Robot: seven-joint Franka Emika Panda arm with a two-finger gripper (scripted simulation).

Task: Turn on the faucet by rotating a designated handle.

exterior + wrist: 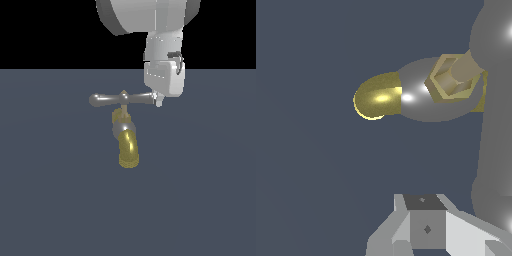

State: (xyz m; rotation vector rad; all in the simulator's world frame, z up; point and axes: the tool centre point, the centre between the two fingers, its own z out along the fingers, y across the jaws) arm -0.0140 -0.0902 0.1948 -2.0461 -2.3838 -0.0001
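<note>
The faucet (122, 130) stands mid-floor, with a grey body and a brass-yellow curved spout (128, 150) pointing toward the camera. Its silver T-bar handle (120, 99) lies crosswise on a thin brass stem. My gripper (159, 101) hangs at the end of the handle on the exterior view's right, touching or nearly touching it. The fingers look shut together, with nothing between them. In the wrist view the spout (376, 97), the body (418, 97) and a brass nut (453, 77) show from above. There the handle (496, 130) runs beside my gripper (425, 202), not inside it.
The faucet stands on a flat dark blue-grey floor (50, 200). The white arm (150, 15) comes down from above at the exterior view's right. No other object is in view.
</note>
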